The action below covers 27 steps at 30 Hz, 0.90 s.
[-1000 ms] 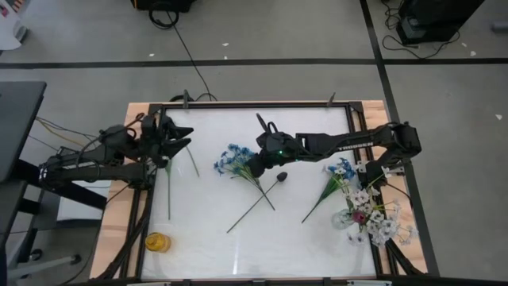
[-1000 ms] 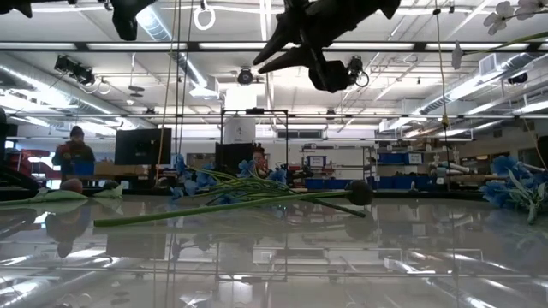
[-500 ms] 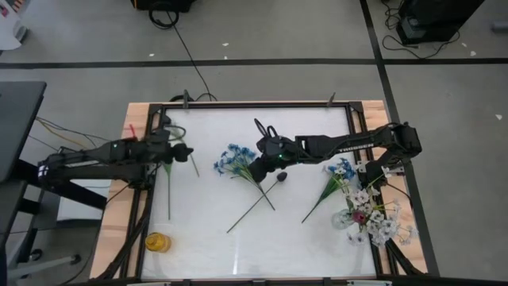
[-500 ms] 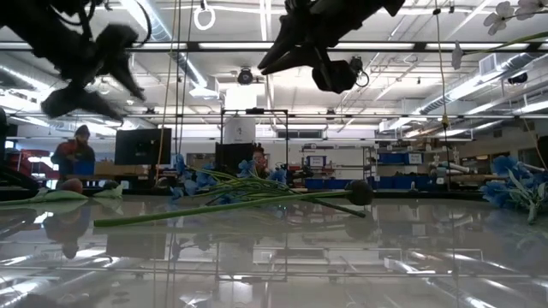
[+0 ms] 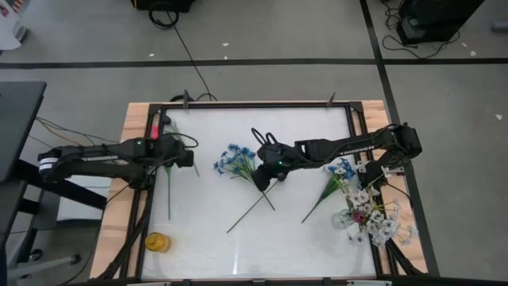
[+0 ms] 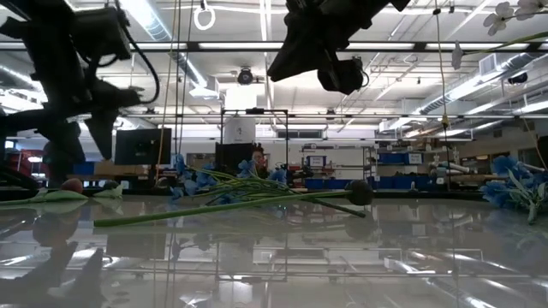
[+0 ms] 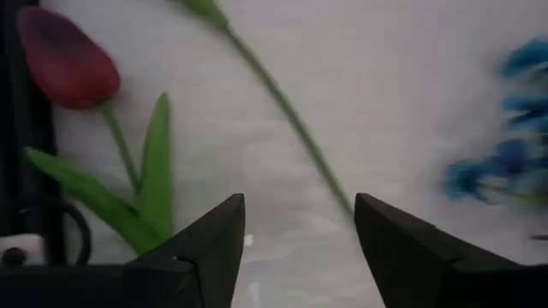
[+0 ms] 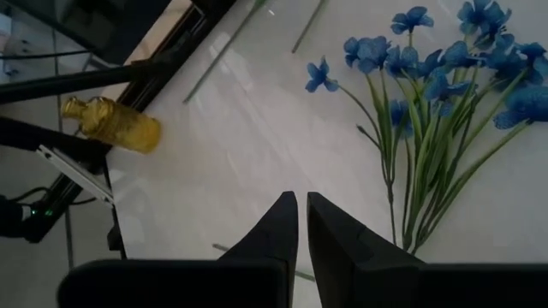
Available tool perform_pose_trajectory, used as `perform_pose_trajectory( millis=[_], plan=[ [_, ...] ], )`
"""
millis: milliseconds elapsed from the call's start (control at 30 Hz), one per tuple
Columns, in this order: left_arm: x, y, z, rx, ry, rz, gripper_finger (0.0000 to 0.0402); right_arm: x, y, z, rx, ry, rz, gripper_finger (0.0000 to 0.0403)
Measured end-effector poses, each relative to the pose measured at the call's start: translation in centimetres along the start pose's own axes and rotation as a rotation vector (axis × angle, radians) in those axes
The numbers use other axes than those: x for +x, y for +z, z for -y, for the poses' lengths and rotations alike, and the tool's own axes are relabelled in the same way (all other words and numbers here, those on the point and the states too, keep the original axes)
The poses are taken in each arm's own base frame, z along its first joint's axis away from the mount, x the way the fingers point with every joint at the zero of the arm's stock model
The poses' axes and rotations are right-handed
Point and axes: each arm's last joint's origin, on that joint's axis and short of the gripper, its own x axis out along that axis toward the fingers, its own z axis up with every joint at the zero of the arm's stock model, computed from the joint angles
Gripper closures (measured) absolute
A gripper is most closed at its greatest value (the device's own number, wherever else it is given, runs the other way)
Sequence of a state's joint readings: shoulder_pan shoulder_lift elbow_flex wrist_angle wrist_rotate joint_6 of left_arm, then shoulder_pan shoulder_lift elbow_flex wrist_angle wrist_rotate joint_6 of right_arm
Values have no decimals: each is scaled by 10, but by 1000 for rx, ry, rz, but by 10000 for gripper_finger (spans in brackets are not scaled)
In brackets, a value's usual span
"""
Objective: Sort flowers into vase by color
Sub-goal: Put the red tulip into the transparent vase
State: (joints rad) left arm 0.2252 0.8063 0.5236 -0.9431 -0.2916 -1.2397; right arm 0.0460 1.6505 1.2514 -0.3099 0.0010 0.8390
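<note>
My left gripper [image 7: 300,201] stands open, pointing down over the table's left part [image 5: 189,157]. Below it lie a dark red tulip bud [image 7: 67,56] with green leaves and a loose thin green stem [image 7: 282,111]; it touches neither. My right gripper [image 8: 302,197] is slightly open and empty, raised above mid-table [image 5: 268,171] beside the blue-blossom bunch [image 5: 234,161]. The blackish bud's long stem [image 5: 250,208] lies flat on the table; the bud end is mostly hidden under that gripper. A second blue sprig [image 5: 337,171] lies at the right. White sprays stand in a vase [image 5: 367,221] at the near right.
A yellow vase [image 5: 157,242] lies on its side at the near left corner. A dark frame [image 5: 254,106] rims the white table. Bare table surface lies between the stems and the near edge. In the low view, a person [image 6: 75,154] shows in the room beyond.
My left gripper has come down and tipped from nearly level to pointing steeply down, over the tulip and loose stem at the table's left. My right gripper has drifted slightly toward the near edge, over the blackish bud. No flower has moved.
</note>
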Motion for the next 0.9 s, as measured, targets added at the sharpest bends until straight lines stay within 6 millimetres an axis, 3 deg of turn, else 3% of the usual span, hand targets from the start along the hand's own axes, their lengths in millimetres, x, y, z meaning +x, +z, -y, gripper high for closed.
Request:
perform_pose_trajectory(
  millis=[200, 400, 900],
  plan=[
    [21, 11, -3, 33, 180, -77, 215, 0, 0, 0, -12, 8, -11, 364],
    [39, 24, -17, 31, 384, -169, 218, 0, -2, 0, -28, 5, -25, 364],
    [65, 49, -29, 42, 454, -214, 220, 0, -17, -8, -57, -24, -52, 364]
  ],
)
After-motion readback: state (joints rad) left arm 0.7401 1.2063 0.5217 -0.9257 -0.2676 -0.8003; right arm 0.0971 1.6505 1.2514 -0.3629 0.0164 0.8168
